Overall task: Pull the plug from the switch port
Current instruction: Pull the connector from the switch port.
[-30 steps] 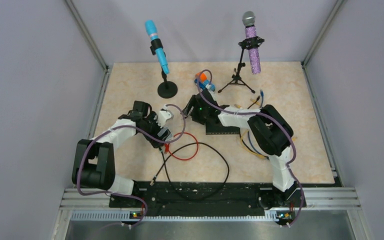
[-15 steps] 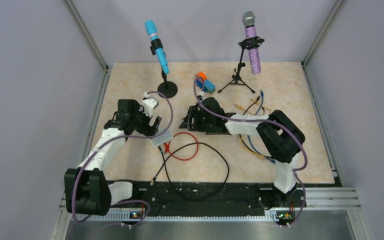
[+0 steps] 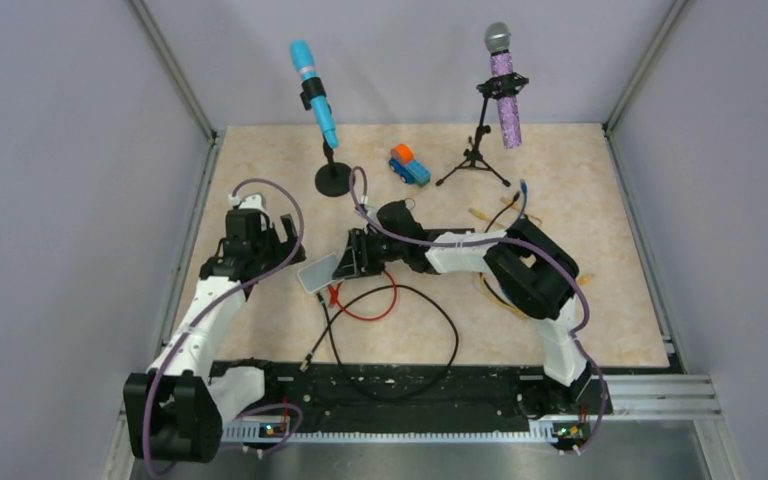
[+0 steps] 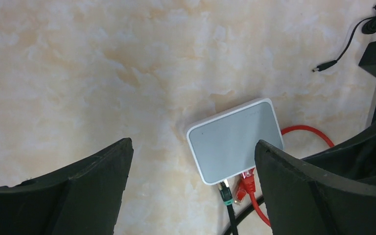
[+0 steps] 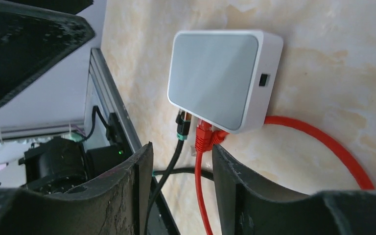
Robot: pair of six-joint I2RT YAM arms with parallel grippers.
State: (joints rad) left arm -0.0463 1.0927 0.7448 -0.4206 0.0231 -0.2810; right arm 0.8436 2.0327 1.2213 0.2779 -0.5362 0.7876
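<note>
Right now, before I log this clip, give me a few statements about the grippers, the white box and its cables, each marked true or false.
1. The left gripper is open, and the white box shows below, between its fingers. True.
2. Only one cable is plugged into the white box. False: a red cable and a black cable are plugged in side by side.
3. The red cable runs between the fingers of the right gripper. True.
4. The toy truck leans on the white box. False: it stands well apart, near the tripod stand.
5. The right gripper is clamped on the white box. False: its fingers stop short of the box and do not touch it.
</note>
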